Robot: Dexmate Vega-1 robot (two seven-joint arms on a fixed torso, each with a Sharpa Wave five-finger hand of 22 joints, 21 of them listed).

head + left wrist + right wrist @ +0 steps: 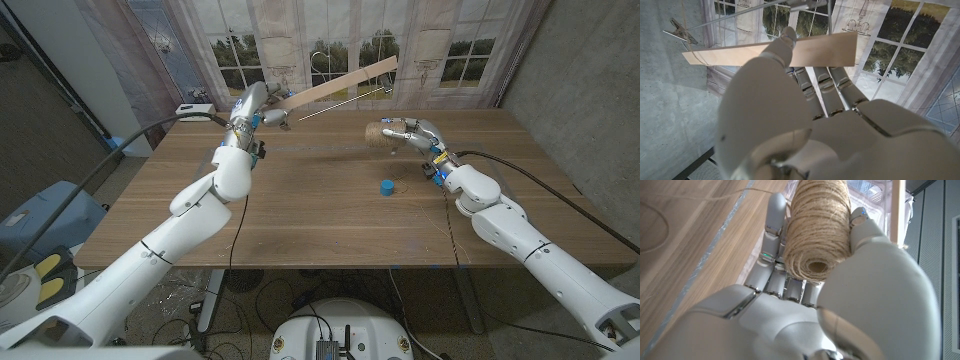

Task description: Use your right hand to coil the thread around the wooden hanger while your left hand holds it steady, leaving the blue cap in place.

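Note:
My left hand [258, 108] holds one end of the wooden hanger [338, 83] up above the far side of the table; the pale bar slants up to the right with a metal hook and wire behind it. In the left wrist view the fingers [812, 92] press on the bar [765, 52]. My right hand [415, 135] grips a spool of tan twine [377, 135] right of centre; the right wrist view shows the spool [817, 227] lying in the fingers, with a thread trailing over the table. A small blue cap [386, 187] stands on the table nearer than the spool.
The wooden table [300, 220] stretches wide between both arms. Curtains and a window backdrop [330, 40] stand right behind the far edge. A black cable [520, 175] runs along my right forearm. A white box [192, 108] sits at the far left corner.

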